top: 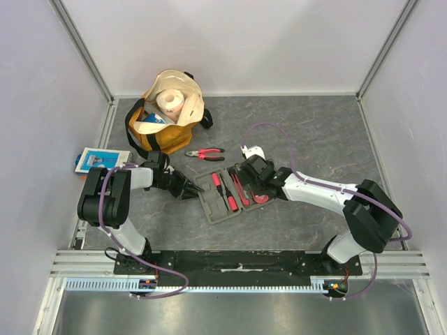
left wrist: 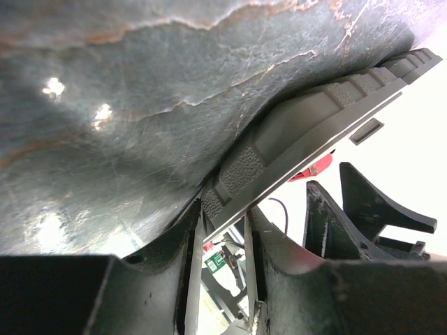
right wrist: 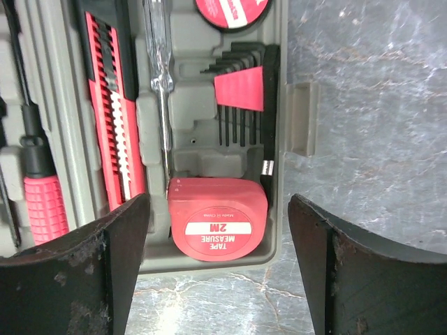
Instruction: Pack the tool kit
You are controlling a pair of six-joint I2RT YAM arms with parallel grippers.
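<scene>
The grey tool case (top: 222, 202) lies open mid-table. My left gripper (top: 191, 188) is at its left edge. In the left wrist view the fingers (left wrist: 255, 230) are closed on the thin rim of the case's textured half (left wrist: 300, 125), which is tilted off the table. My right gripper (top: 247, 183) hovers open over the case's right half. In the right wrist view its fingertips (right wrist: 126, 244) straddle the red tape measure (right wrist: 218, 220) seated in its slot. A red knife (right wrist: 108, 118), a clear-handled screwdriver (right wrist: 157, 56) and hex keys (right wrist: 241, 105) lie in their slots. Red-and-black pliers (top: 204, 153) lie loose behind the case.
A tan-and-yellow bag (top: 167, 115) with a paper roll stands at the back left. A blue-and-white packet (top: 98, 159) lies at the left edge. Aluminium frame posts and white walls enclose the table.
</scene>
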